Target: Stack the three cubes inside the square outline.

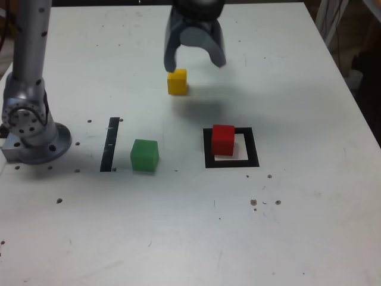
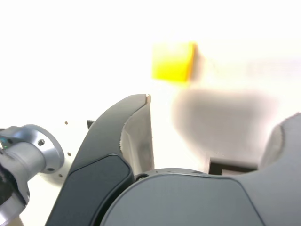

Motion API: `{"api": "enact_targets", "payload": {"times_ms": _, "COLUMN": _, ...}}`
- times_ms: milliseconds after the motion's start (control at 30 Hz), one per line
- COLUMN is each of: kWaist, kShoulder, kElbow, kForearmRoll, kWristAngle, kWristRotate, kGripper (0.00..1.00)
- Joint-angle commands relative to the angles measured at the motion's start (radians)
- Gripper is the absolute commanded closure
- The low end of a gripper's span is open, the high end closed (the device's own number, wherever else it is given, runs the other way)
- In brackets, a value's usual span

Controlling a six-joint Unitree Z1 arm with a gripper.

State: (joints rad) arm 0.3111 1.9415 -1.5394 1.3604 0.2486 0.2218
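Exterior view, nearest first: green cube [image 1: 144, 155] beside the black strip [image 1: 110, 145]; red cube [image 1: 223, 140] within the square outline [image 1: 252, 147], near its left border. Farther back, yellow cube [image 1: 177, 82], near the claw [image 1: 195, 67], spread wide and empty. Probably best to centre over yellow (not between the fingertips yet), descend straight, then close gently.

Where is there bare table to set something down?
In the exterior view, right of the outline, and the front below the green cube and outline, bar small specks. Crowded: the outline, with the red cube inside; around the yellow cube, near the hand.
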Motion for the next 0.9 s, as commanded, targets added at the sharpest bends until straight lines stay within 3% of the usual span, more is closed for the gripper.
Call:
{"api": "enact_targets", "payload": {"times_ms": 0, "kWaist": 0.042, "kShoulder": -0.02, "kElbow": 0.031, "kForearmRoll": -0.021, "kWristAngle": 0.013, "kWristRotate": 0.033, "kGripper": 0.01}}
{"api": "enact_targets", "payload": {"times_ms": 133, "kWaist": 0.088, "kShoulder": -0.011, "kElbow": 0.083, "kForearmRoll": -0.049, "kWristAngle": 0.015, "kWristRotate": 0.071, "kGripper": 0.01}}
{"api": "enact_targets", "payload": {"times_ms": 367, "kWaist": 0.167, "kShoulder": 0.029, "kElbow": 0.183, "kForearmRoll": -0.146, "kWristAngle": -0.062, "kWristRotate": 0.15, "kGripper": 0.01}}
{"api": "enact_targets", "payload": {"times_ms": 500, "kWaist": 0.166, "kShoulder": 0.029, "kElbow": 0.204, "kForearmRoll": -0.203, "kWristAngle": -0.066, "kWristRotate": 0.18, "kGripper": 0.05}}
{"api": "enact_targets", "payload": {"times_ms": 667, "kWaist": 0.163, "kShoulder": 0.05, "kElbow": 0.237, "kForearmRoll": -0.267, "kWristAngle": -0.054, "kWristRotate": 0.185, "kGripper": 0.17}}
{"api": "enact_targets", "payload": {"times_ms": 867, "kWaist": 0.165, "kShoulder": 0.064, "kElbow": 0.237, "kForearmRoll": -0.305, "kWristAngle": -0.023, "kWristRotate": 0.184, "kGripper": 0.42}}
